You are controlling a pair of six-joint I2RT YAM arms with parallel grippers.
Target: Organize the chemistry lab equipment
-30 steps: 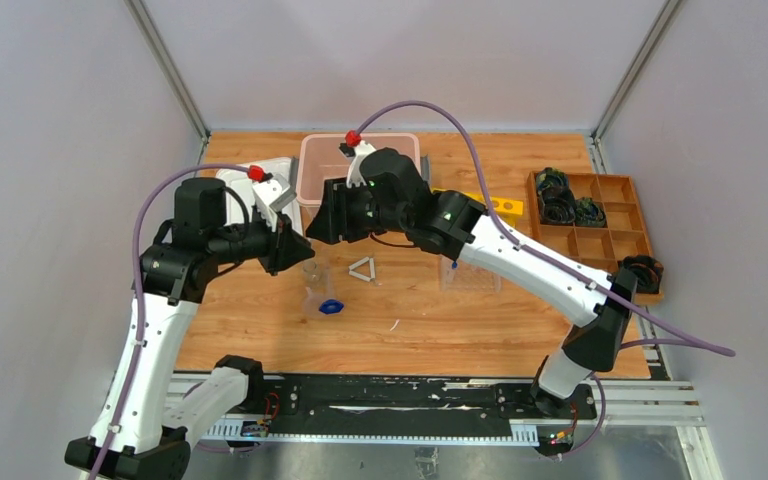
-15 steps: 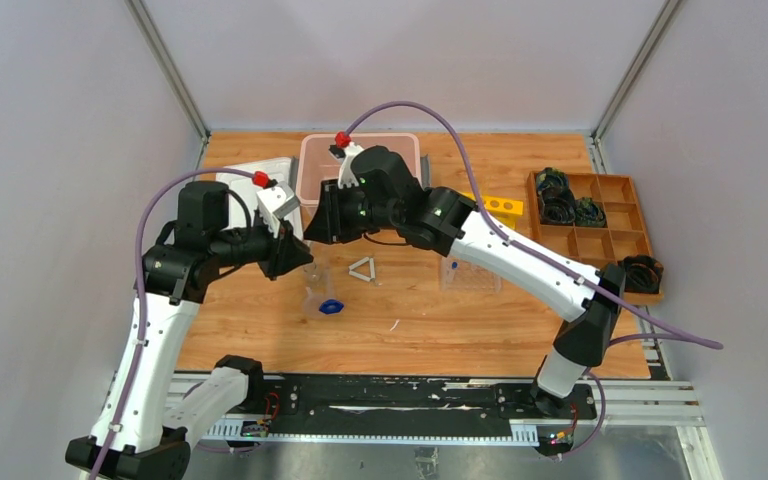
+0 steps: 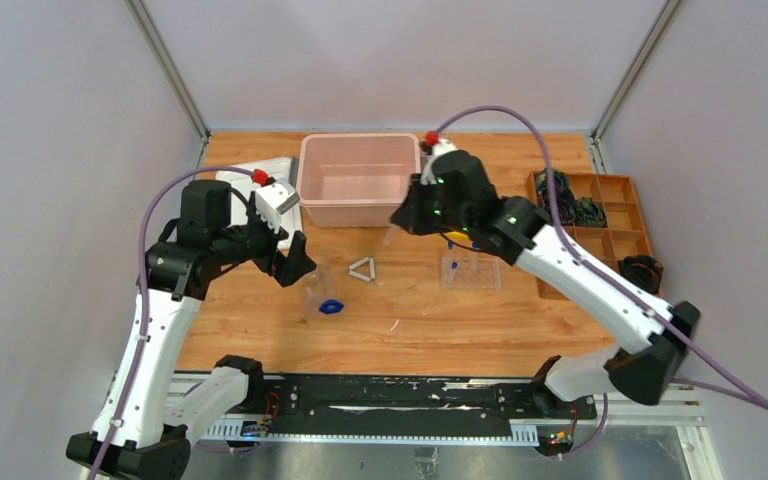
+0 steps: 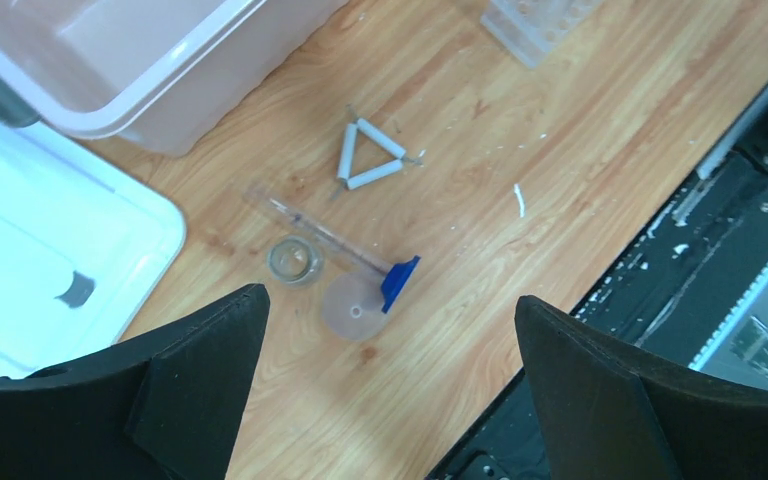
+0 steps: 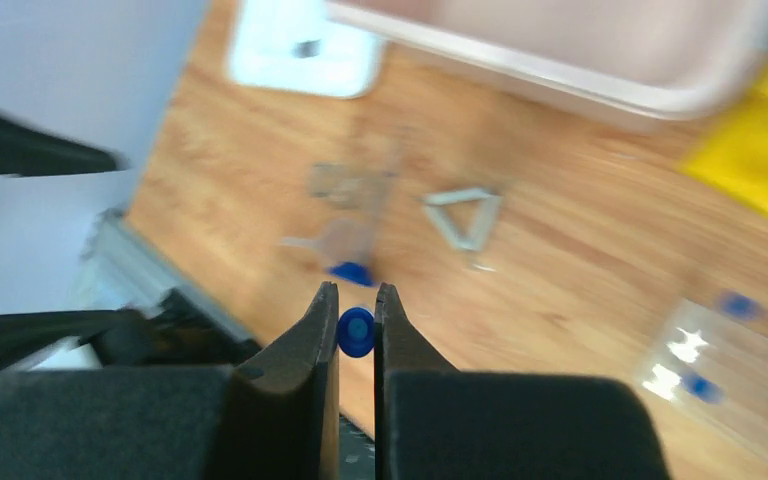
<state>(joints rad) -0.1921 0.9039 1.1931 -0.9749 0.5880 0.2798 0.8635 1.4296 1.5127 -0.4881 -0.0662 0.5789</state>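
Blue-capped tube (image 5: 356, 332) sits pinched between the closely pressed fingers of the right gripper (image 5: 356, 298). Its cap shows end-on in the wrist view, so its length seems to run straight out past the fingertips toward the table (image 3: 520, 340), though that view is blurred. The clear rack (image 3: 470, 272) lies on the table close by, toward the robot's right and nearer its base than the tube. The left gripper (image 4: 390, 302), spread wide and empty, hovers over a small beaker (image 4: 294, 259), farther from the rack.

Near strip of worktop (image 3: 480, 320) open for passage. Centre cluttered: triangle frame (image 3: 362, 268), beakers (image 4: 293, 260), tube rack (image 3: 470, 272). Pink bin (image 3: 352, 180) walls off the far side.
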